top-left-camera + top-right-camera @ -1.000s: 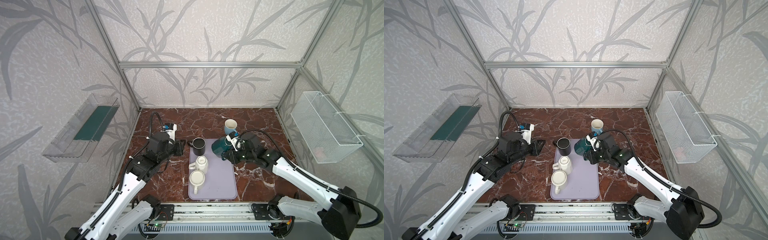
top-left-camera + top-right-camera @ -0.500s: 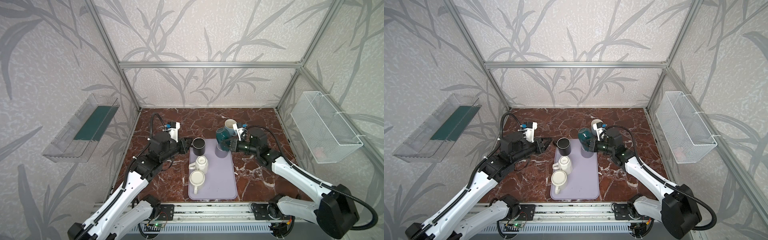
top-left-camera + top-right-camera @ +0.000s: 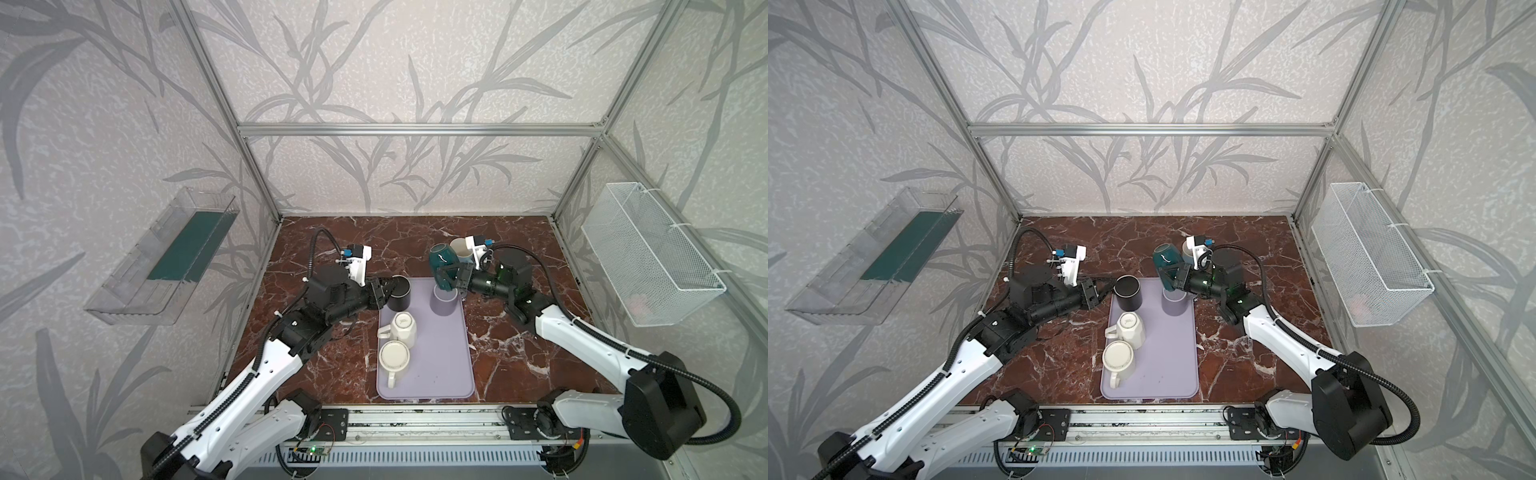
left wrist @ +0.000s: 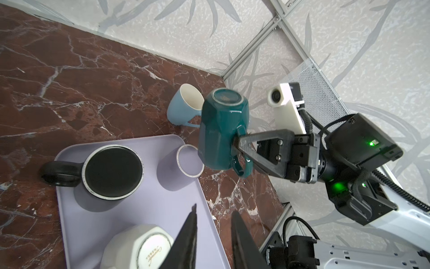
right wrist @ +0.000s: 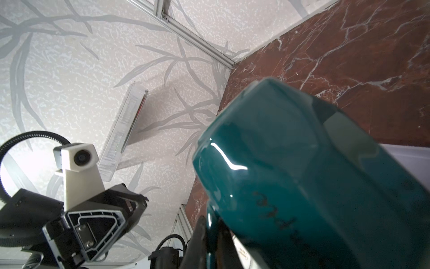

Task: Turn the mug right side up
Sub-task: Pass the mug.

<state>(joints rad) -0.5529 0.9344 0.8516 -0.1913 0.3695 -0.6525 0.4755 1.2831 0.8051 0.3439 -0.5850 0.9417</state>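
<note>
Marble top (image 3: 519, 232) — right gripper (image 4: 236, 148) clamps teal mug (image 4: 218, 130) handle.

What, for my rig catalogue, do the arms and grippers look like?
The left arm and right arm have white shells, black joints and black ribbed hoses. The left gripper and right gripper are black with triangular fingers and a white camera block each. Green lights show on the right wrist.

Teal mug (image 4: 221, 130): glossy glazed ceramic w/ sharp highlights. Black mug (image 4: 113, 171): glossy (pale bare foot ring). Tray (image 4: 149, 209): smooth matt lilac, plastic-like. Tabletop (image 3: 415, 237): polished red marble look. Basket (image 3: 648, 257): white wire mesh. Frame (image 3: 415, 129): brushed alu.
</note>
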